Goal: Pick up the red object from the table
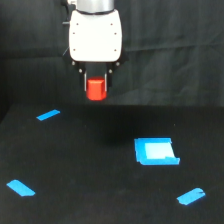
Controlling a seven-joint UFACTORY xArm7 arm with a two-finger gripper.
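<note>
Exterior view first, nearest ground: the table (100,200) is a broad, matte black surface filling the lower half of the frame, plain and unpatterned. Closest to the camera lie two bright blue tape strips — one (21,188) toward the exterior view's left, slanting, and another (190,196) toward the exterior view's right, also slanted. Between them the black surface is bare, and they sit well apart from each other.

Further in, right of centre, a blue square piece (156,151) lies flat on the table, with a paler patch in its middle. A faint dark shadow smudges the surface just to its left. Beyond that, on the exterior view's left, a third tape strip (48,115) lies near the table's far edge.

That far edge meets a black cloth backdrop (175,55), softly creased, which closes off the scene behind. No writing, brand or label can be read anywhere; the picture is blurred.

Above the far part of the table hangs the arm's white housing (95,35), and under it the gripper (96,89). Its jaws are pinching the red object (96,90) — a small red-orange block held between dark fingers, upright as far as can be told. The block is clear of the table, raised above it with the backdrop behind, roughly over the open stretch between the far tape strip and the blue square piece.
</note>
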